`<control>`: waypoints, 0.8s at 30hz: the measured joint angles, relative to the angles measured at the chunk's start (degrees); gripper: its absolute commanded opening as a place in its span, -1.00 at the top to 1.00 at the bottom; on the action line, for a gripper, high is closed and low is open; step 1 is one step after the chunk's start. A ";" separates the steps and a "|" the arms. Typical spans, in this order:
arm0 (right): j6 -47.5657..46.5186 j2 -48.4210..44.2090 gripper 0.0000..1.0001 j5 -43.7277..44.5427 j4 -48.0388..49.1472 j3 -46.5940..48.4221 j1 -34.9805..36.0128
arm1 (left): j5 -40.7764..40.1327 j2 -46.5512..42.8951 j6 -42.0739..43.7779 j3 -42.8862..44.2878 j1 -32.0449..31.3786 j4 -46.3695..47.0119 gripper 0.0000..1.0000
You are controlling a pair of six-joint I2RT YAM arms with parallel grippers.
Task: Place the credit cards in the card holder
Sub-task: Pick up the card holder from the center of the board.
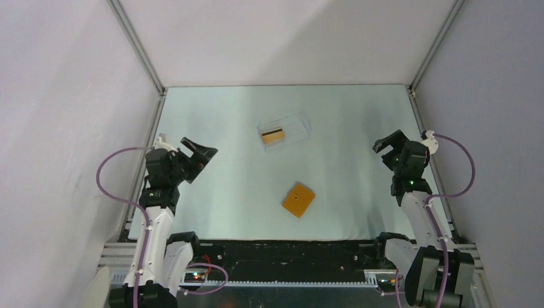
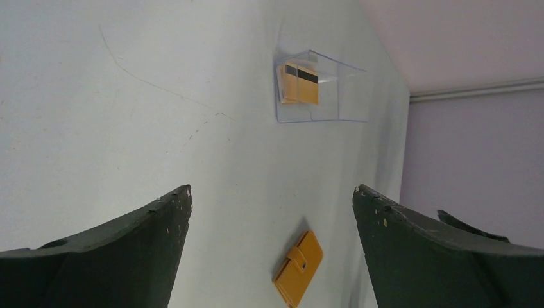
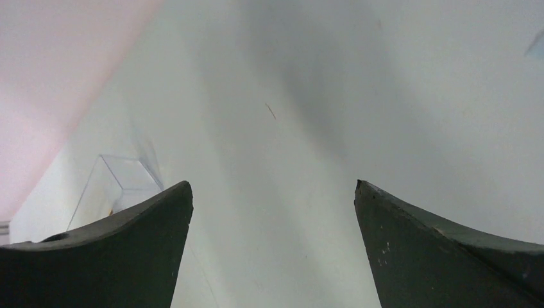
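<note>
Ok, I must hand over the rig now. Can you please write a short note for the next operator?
Left hand: open, empty, at the left side.
Right hand: open, empty, at the right side.
Credit cards: inside the clear box, far centre.
Card holder: closed, lying near centre, apart from the box.
Done: nothing yet.
Left: take cards out, open holder, insert cards.

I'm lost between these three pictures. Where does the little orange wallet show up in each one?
Top external: the card holder lies slightly below and right of the picture's centre.
Left wrist: the card holder sits low, just right of centre.
Right wrist: not in it.
Shared landmark: the clear box shows in all three views.
</note>
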 measured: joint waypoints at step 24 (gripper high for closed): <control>2.23 3.32 -0.95 -29.79 -28.87 0.09 -3.37 | 0.37 20.39 1.44 2.62 -31.45 -0.20 -0.97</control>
